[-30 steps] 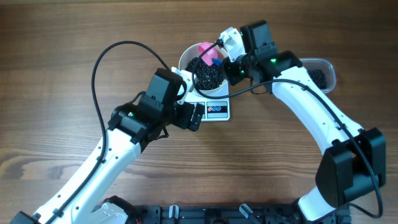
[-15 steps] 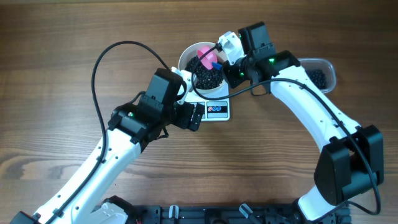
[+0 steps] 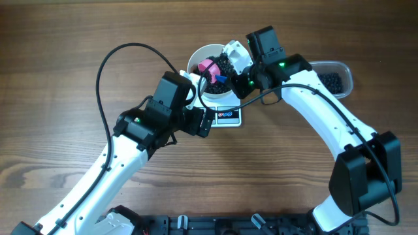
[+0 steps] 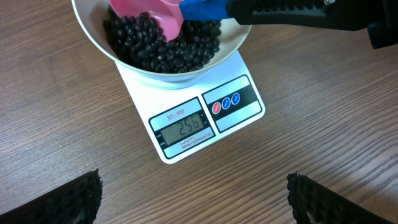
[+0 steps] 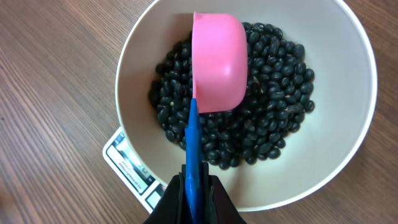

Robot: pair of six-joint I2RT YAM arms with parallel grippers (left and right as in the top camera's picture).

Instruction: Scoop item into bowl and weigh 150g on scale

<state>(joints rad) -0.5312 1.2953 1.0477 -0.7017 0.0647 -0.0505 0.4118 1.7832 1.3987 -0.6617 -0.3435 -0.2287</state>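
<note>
Beans (image 5: 273,124) just beyond right end effector (image 5: 194,186)

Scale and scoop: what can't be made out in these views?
Scale, overhead: reading too small to make out.
Same scale, right wrist: mostly hidden under the bowl.
Pink scoop, right wrist: hollow faces down, contents hidden; left wrist: cut by top edge.
Clear tub, overhead: partly covered by the right arm.

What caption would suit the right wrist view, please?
Right fingers hold a blue-handled pink scoop over black beans in the white bowl.
</note>
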